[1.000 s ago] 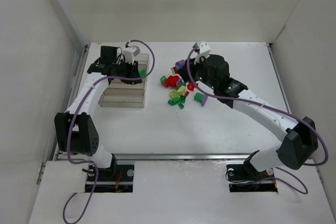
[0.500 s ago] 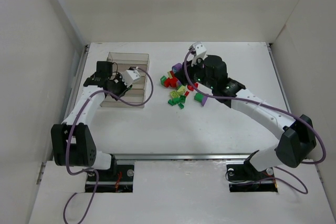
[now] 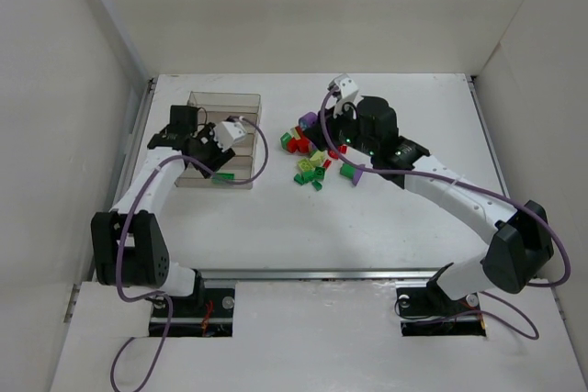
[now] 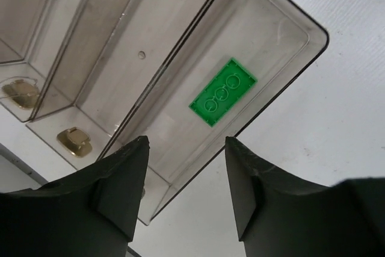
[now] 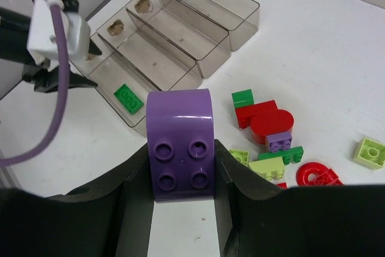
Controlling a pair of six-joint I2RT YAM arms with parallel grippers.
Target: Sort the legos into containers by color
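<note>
Left gripper (image 4: 186, 148): jaws stood apart and empty over the tray's (image 4: 301, 22) near end compartment, where a green brick (image 4: 223, 91) lay flat. Right gripper (image 5: 182, 151): jaws clamped a purple brick (image 5: 181, 130), presumably bound for another compartment.

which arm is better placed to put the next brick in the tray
Right. The right hand grips a purple brick, ready to carry over. The left hand is open and empty above the tray, over a green brick in an end compartment, and away from the pile.
</note>
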